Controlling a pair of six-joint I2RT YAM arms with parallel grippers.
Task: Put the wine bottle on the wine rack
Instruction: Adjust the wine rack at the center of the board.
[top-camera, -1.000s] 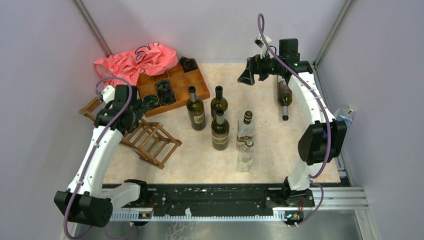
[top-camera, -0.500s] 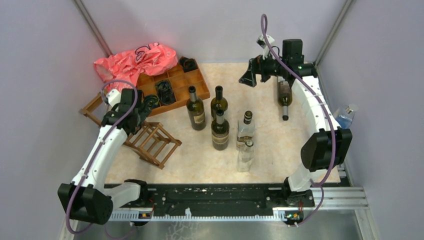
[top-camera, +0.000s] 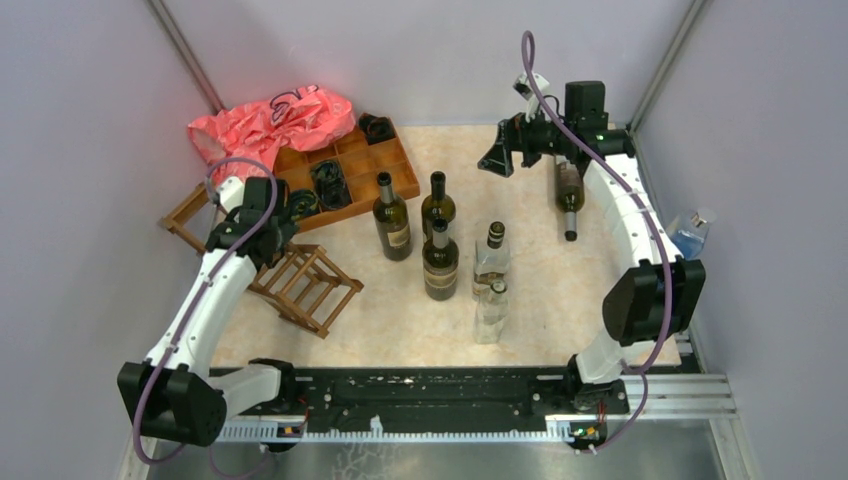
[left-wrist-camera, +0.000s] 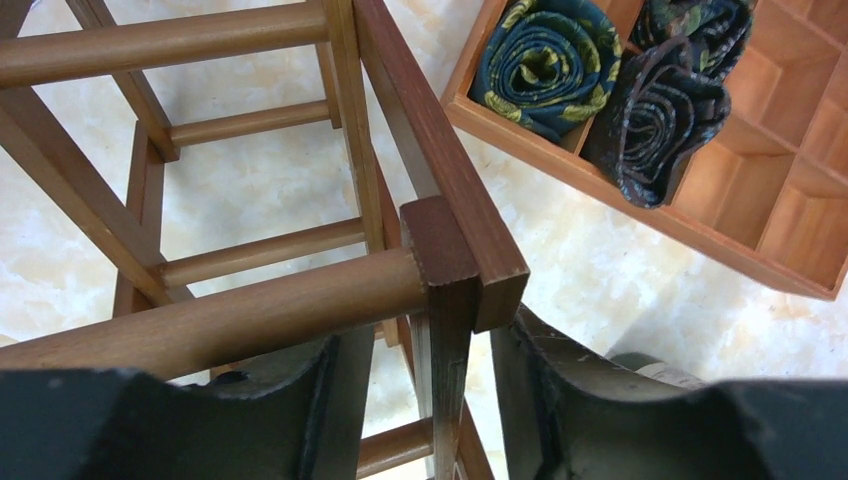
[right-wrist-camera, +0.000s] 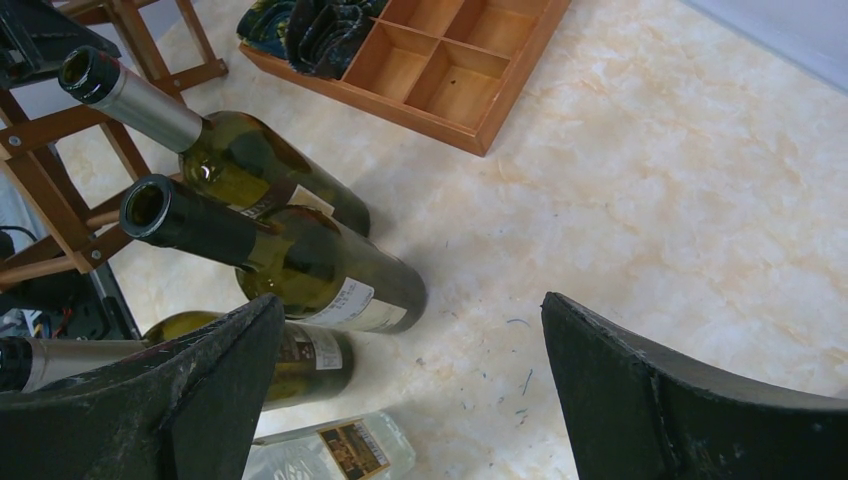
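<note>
The dark brown wine rack (top-camera: 300, 280) stands at the left on the table; its middle is hidden under my left gripper. My left gripper (top-camera: 280, 215) sits at its upper corner. In the left wrist view the fingers (left-wrist-camera: 330, 390) stand either side of the rack's corner post (left-wrist-camera: 445, 330), with a narrow gap showing on each side. Three dark wine bottles (top-camera: 392, 218) (top-camera: 437, 208) (top-camera: 440, 262) stand mid-table, and another dark bottle (top-camera: 569, 195) lies under my right arm. My right gripper (top-camera: 497, 155) hangs open and empty at the back right, above bare table (right-wrist-camera: 415, 330).
An orange-brown compartmented tray (top-camera: 385, 165) holding rolled dark cloths (left-wrist-camera: 550, 60) lies behind the rack, with a pink bag (top-camera: 270, 120) behind it. Two clear glass bottles (top-camera: 492, 262) (top-camera: 490, 310) stand right of the dark ones. A small blue bottle (top-camera: 690, 232) sits past the right edge.
My left gripper has come down onto the rack's corner, and its jaws have narrowed around the post. The right arm rose slightly.
</note>
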